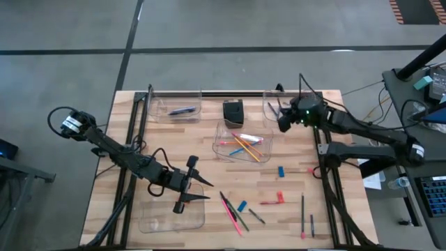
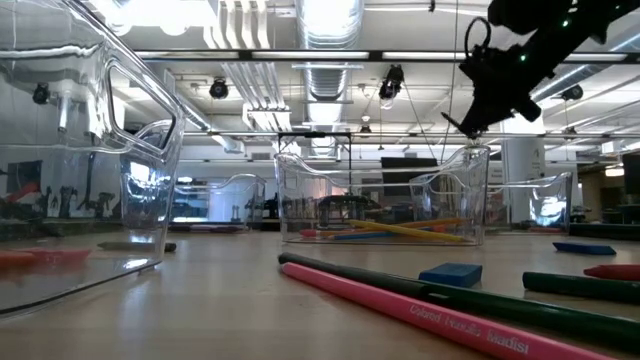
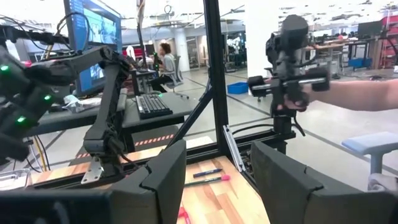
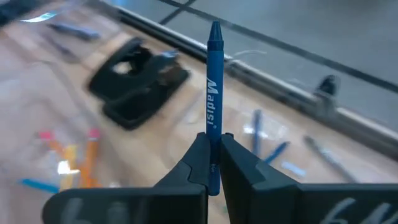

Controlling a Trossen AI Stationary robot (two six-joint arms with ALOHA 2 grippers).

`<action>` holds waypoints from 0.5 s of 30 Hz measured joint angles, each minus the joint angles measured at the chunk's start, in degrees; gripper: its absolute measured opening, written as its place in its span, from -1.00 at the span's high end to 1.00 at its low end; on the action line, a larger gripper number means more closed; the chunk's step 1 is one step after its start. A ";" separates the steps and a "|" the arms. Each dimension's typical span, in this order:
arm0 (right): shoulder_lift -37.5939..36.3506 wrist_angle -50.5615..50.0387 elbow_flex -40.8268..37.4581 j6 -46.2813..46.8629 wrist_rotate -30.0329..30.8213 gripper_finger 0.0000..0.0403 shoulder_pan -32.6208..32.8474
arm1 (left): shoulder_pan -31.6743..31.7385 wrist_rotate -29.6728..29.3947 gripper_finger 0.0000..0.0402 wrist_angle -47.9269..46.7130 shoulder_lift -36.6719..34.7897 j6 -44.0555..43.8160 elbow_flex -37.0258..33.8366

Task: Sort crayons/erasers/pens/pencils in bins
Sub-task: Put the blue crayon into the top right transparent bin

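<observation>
Right now you are mid-carry with the right gripper: its fingers are clenched on a blue crayon, which stands up from between the tips, point away from the wrist. In the high view that gripper hovers at the far right of the table, over or just beside the far-right bin; the arm hides most of that bin, so you cannot be sure it is squarely above it. A few blue sticks seem to lie below, which suggests this is the crayon bin. Your next move, as I judge it, is to centre the crayon over the tub, lower it, and let go. The left gripper waits near the front-left bin with fingers spread and nothing between them. Pencils, erasers and more sticks lie unsorted on the table.
</observation>
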 joint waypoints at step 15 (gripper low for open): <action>6.44 0.64 0.16 -7.05 13.03 0.34 -6.79 | 0.00 0.00 0.17 -0.13 0.00 -0.01 0.00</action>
